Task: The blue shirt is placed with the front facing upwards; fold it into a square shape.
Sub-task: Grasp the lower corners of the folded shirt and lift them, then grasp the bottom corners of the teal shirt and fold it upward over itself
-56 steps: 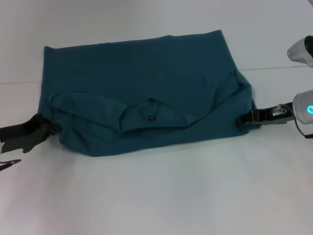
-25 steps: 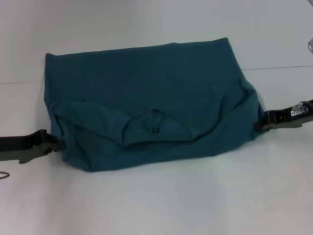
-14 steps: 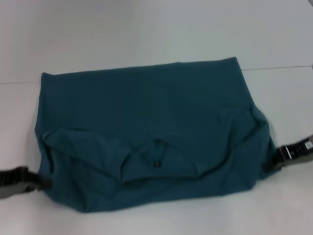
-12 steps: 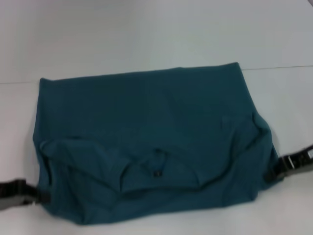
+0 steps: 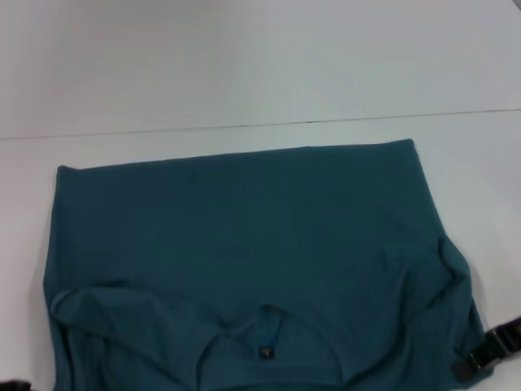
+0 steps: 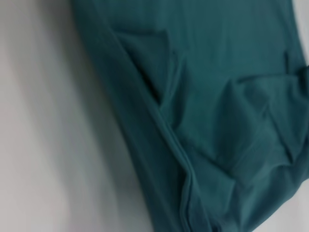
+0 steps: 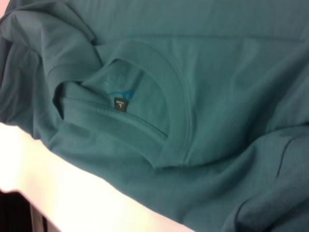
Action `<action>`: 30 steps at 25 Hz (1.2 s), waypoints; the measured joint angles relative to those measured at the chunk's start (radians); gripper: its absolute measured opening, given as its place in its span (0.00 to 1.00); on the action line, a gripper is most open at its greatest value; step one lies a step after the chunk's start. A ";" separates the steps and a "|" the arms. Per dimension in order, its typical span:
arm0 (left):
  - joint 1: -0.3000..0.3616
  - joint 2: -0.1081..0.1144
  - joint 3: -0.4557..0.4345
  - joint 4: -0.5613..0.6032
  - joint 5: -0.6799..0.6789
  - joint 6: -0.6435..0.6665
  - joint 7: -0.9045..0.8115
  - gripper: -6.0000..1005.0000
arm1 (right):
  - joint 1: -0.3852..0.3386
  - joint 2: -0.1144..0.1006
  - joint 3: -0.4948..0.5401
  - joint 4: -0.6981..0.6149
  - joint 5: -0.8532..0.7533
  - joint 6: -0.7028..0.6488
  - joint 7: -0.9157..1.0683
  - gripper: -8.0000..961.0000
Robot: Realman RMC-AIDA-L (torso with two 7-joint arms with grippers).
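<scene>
On a smooth white table (image 5: 244, 65), the soft, creased blue shirt (image 5: 244, 244) lies folded, its corner pinched by the right gripper (image 5: 480, 362).

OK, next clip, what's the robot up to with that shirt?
A two-armed robot is folding a large dark teal-blue cotton T-shirt on a white table. The shirt lies partly folded into a wide rectangle, collar and small black neck label near the robot. The right hand is at the shirt's right near corner. Only a dark sliver of the left hand shows at the left near corner. It is not a square yet.
</scene>
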 joint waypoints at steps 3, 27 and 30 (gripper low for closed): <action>0.001 0.000 0.001 -0.002 0.056 0.009 0.002 0.05 | -0.012 -0.002 0.000 0.008 -0.001 -0.021 -0.022 0.05; -0.286 0.108 -0.121 -0.139 0.075 -0.300 -0.210 0.05 | 0.072 -0.067 0.369 0.049 0.120 0.311 0.011 0.05; -0.305 0.102 -0.075 -0.142 0.075 -0.385 -0.266 0.05 | 0.072 -0.060 0.366 0.053 0.132 0.387 0.033 0.05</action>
